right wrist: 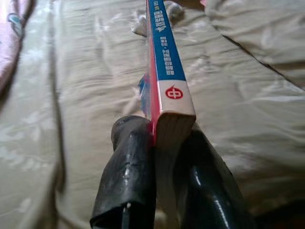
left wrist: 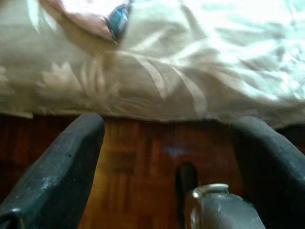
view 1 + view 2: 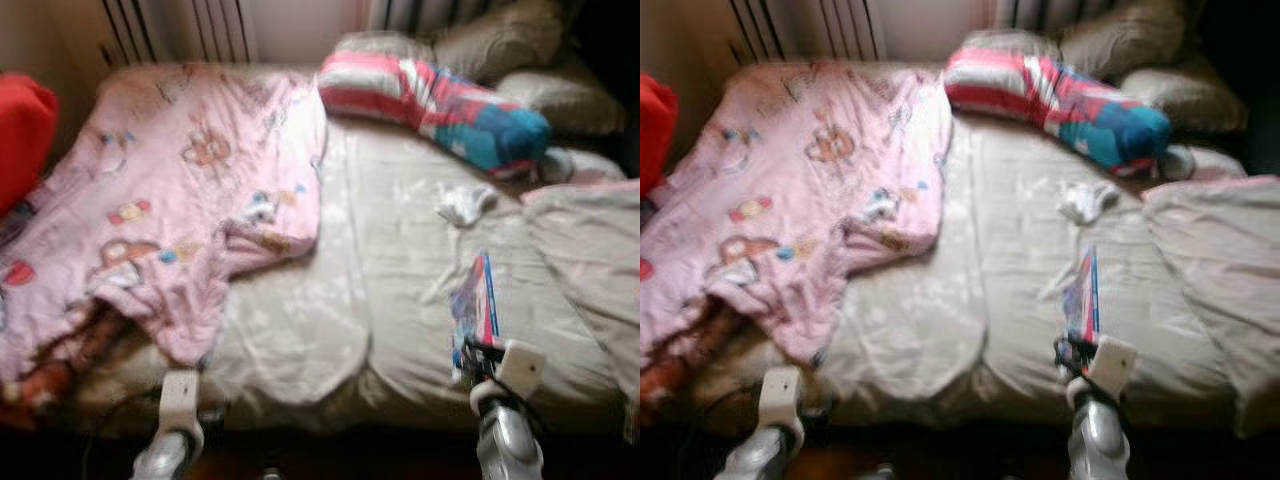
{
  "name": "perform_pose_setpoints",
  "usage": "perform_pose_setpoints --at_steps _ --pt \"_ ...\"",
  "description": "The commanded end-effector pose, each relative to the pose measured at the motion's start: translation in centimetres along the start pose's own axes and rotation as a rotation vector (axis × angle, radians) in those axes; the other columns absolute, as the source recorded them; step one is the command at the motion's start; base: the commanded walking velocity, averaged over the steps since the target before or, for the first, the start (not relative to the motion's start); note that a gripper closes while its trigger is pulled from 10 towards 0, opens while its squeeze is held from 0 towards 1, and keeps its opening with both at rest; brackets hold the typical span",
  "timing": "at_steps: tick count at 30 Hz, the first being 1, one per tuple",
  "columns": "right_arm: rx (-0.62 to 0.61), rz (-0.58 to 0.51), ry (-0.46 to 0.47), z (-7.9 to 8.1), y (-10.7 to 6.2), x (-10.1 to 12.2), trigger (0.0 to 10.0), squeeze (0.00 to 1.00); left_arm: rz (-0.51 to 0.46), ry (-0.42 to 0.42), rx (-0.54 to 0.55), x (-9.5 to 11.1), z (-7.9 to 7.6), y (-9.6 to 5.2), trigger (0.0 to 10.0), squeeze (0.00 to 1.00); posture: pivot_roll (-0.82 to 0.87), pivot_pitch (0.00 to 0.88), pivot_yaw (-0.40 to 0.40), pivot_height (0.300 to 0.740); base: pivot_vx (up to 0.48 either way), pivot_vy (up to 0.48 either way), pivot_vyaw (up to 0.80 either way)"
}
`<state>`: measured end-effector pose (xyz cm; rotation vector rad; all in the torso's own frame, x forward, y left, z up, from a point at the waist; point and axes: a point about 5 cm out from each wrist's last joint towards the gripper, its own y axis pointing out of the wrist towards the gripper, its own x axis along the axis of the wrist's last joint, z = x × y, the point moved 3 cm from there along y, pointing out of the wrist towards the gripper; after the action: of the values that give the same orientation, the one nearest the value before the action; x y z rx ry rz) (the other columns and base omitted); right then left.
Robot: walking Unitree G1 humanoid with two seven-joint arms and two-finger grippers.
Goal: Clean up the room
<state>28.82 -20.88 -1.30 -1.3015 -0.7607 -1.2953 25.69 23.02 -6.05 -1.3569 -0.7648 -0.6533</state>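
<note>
I've got the right gripper (image 1: 157, 157) clamped on the book (image 1: 164, 62), its spine jutting ahead between the jaws; left gripper (image 2: 167, 157) hangs spread apart.

Both eye views are coming out soft and smeary, motion blur everywhere. Daylight is pouring in from the head of the bed (image 3: 400, 300), blowing out the pink blanket (image 3: 200, 170) a bit. Bottom edge is sinking into near black. Wrist views are looking sharper, though the sheet is glaring white at the far end.
</note>
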Motion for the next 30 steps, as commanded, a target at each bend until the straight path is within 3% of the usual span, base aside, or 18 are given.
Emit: perform_pose_setpoints --at_steps 1,7,30 --pt "0.021 -0.037 -0.012 0.33 0.16 0.73 10.0 0.0 0.017 0.009 0.002 -0.47 0.11 -0.12 10.0 0.0 0.11 0.218 0.007 0.74 0.0 -0.48 0.0" --pt "0.02 -0.036 -0.015 0.29 0.01 0.63 10.0 0.0 0.022 0.015 0.0 -0.65 0.1 -0.18 10.0 0.0 0.1 0.214 0.004 0.74 0.0 -0.426 0.0" --pt "0.021 -0.029 -0.023 -0.03 0.3 0.9 10.0 0.0 0.023 -0.01 -0.021 -0.89 -0.81 -0.17 10.0 0.0 0.1 0.176 -0.012 0.74 0.0 0.0 0.0"
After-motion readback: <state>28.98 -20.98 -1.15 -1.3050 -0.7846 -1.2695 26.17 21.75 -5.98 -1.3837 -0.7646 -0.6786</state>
